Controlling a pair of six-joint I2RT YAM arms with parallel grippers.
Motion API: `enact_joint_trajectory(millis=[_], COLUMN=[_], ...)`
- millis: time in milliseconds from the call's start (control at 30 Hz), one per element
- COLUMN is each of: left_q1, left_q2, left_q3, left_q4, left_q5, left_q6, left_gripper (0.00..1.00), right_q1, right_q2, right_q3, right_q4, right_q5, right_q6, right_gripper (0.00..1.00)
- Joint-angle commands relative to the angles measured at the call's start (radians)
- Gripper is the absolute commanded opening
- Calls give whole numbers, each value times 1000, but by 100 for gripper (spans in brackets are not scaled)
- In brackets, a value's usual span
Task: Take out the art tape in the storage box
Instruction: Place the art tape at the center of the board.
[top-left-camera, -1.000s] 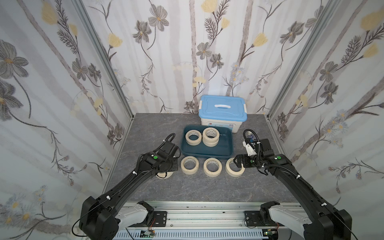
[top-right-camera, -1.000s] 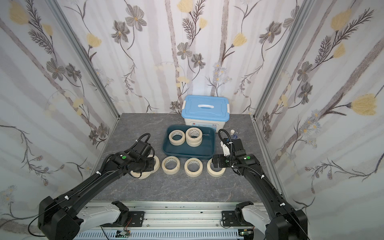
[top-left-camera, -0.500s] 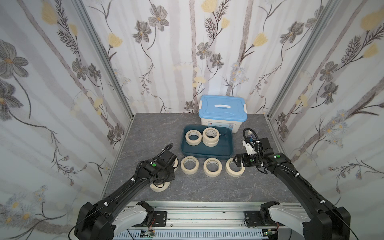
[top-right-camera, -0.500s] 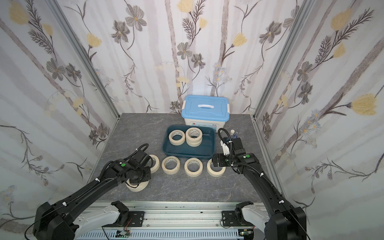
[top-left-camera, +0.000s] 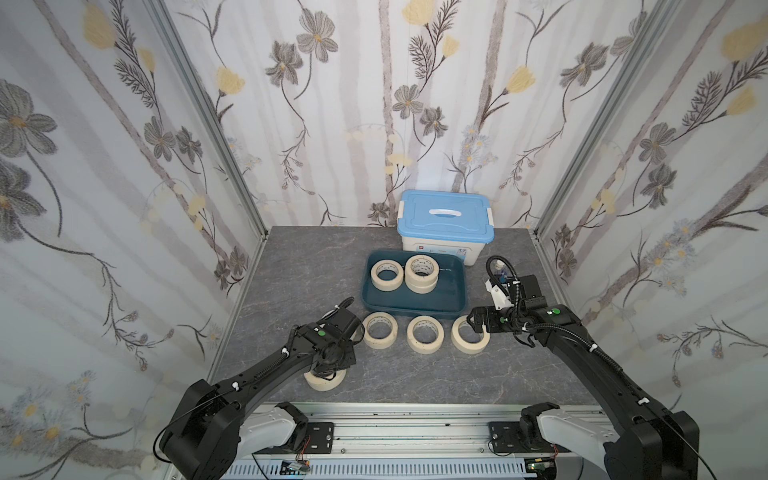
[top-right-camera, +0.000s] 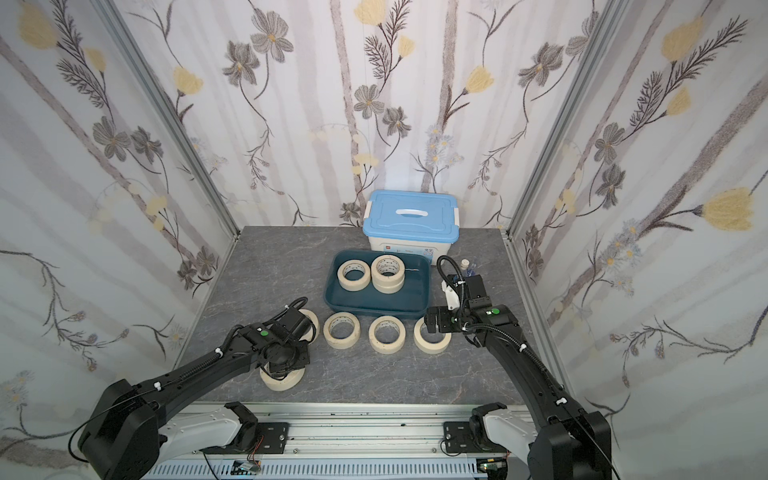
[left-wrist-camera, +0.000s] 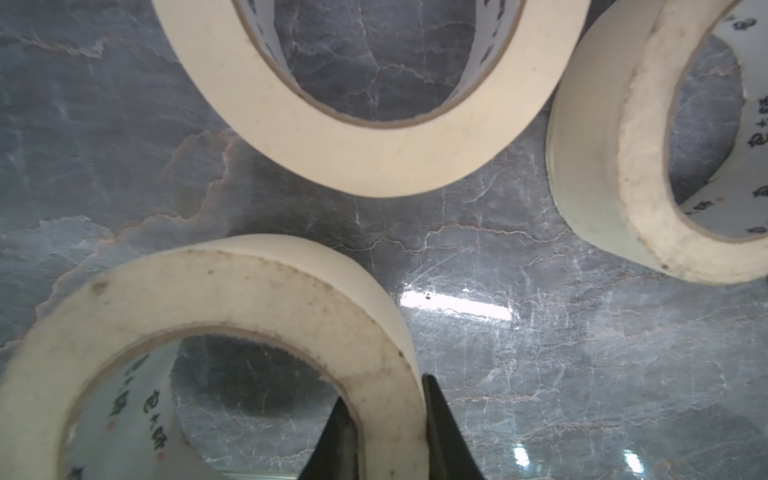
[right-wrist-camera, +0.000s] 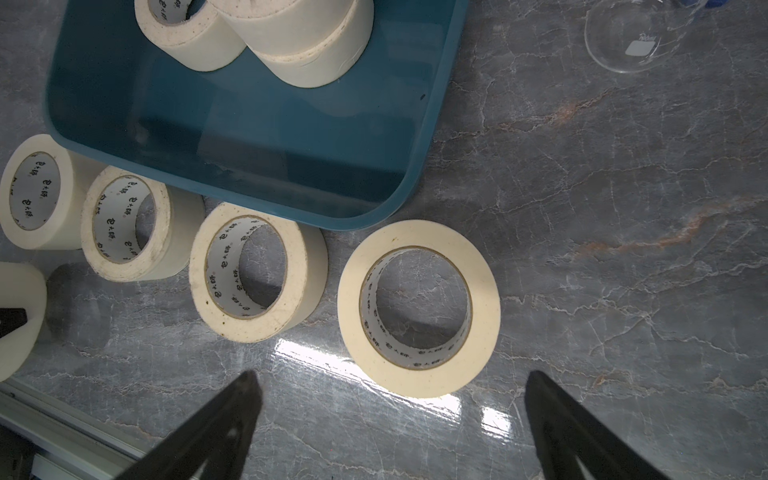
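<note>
My left gripper (left-wrist-camera: 384, 390) pinches one masking-tape roll (left-wrist-camera: 232, 291) by its wall; my right gripper (right-wrist-camera: 390, 376) hangs spread wide beside another roll (right-wrist-camera: 415, 235).

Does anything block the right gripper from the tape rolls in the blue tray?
Nothing visible does. The tray has no lid; only its low wall and bare floor lie between the right gripper and the rolls.

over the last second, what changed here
The left end effector, shut on one art tape roll, drew it from the row toward the near edge of the table. The right end effector stayed open; storage box and other rolls unchanged.
</note>
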Motion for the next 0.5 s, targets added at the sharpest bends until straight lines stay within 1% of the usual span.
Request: enact_joint_trajectory(millis=[0,300,467], left_q1=[0,-1,0], left_q2=[6,35,55], left_q3=[-13,-15,-15], left_q4=[45,74,82], left_q5=[-9,-75,-93], left_q6=[-22,10,32], left_gripper=[2,4,10], right_q1=[-2,-3,-6], right_q2=[5,8,9], right_q3=[-2,-3,-11], right_q4=[31,34,36], right_q5=[-11,-16,-16], right_q6=[-7,-7,-7], right_gripper=[100,100,100])
